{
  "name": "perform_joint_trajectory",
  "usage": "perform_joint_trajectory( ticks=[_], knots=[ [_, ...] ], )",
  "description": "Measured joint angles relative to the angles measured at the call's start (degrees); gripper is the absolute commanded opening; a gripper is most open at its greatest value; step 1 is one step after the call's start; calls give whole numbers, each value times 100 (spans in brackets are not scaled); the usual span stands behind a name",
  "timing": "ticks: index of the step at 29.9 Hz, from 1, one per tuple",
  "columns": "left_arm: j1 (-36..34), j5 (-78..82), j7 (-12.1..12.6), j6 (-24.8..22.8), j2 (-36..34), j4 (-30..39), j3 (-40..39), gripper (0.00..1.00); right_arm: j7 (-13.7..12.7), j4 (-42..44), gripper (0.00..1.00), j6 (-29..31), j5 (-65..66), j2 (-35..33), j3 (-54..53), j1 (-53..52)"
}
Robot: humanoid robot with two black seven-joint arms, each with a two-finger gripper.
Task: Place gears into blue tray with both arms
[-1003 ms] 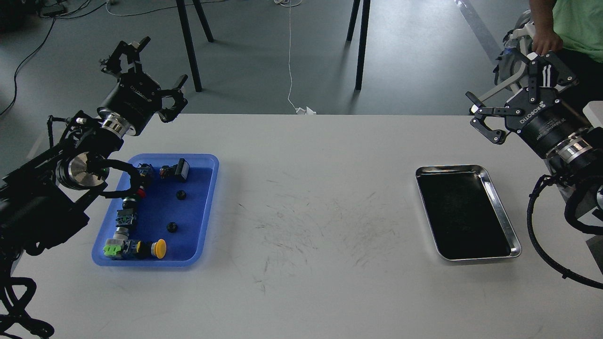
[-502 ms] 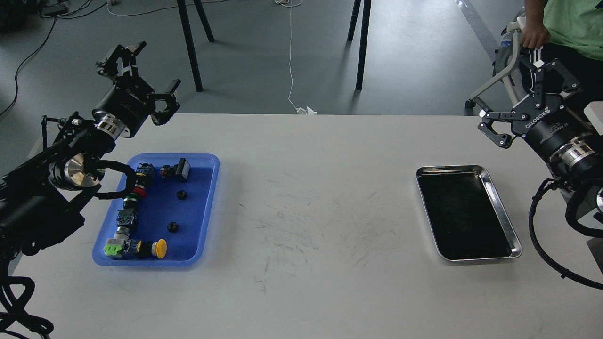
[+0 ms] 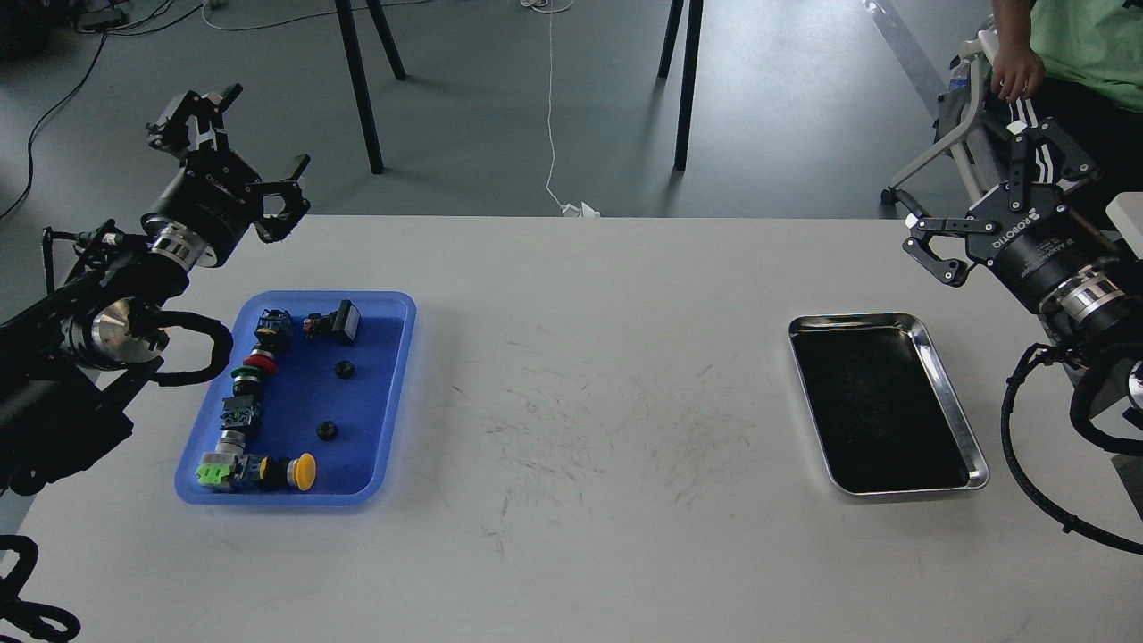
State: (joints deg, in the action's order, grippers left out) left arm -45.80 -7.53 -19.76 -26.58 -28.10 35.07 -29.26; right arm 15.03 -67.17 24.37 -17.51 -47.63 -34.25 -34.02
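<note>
The blue tray (image 3: 386,393) lies on the left side of the white table. Two small black gears rest on its floor, one (image 3: 343,368) near the middle and one (image 3: 327,431) lower down. My left gripper (image 3: 234,143) is raised beyond the tray's far left corner, open and empty. Over the table's far right edge my right gripper (image 3: 973,183) is also open, holding nothing, well above and behind the steel tray.
Several push-button switches (image 3: 259,471) with red, green and yellow caps line the blue tray's left side. A shiny steel tray (image 3: 972,449) with a dark inside lies at the right. A person (image 3: 1063,45) stands at the far right behind a cart.
My left gripper has drawn back to the left and away from the blue tray. My right gripper shifted slightly to the right. The gears have not moved.
</note>
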Motion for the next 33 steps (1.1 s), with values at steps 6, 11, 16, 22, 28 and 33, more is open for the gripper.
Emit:
perform_joint_trajectory(
  ticks=[6,11,16,22,28,33],
  knots=[
    [-7,39,7,90,-241,-25,3,98,0,-2,98,1,2,-10,2,2],
    [-22,40,3,32,-433,-31,-53,98,0,0,98,18,2,-11,4,36],
    [-23,18,-86,6,-504,-88,-93,98,0,18,98,23,2,-11,25,93],
    [-53,-99,-62,-37,-446,-556,-341,98,1,-10,98,2,3,-7,40,116],
    [-42,-42,-104,-104,-270,-859,-351,98,5,-6,98,-3,3,-5,40,155],
    [-27,531,-140,-136,-384,-774,-21,98,1,-7,98,-3,3,0,49,158]
  ],
)
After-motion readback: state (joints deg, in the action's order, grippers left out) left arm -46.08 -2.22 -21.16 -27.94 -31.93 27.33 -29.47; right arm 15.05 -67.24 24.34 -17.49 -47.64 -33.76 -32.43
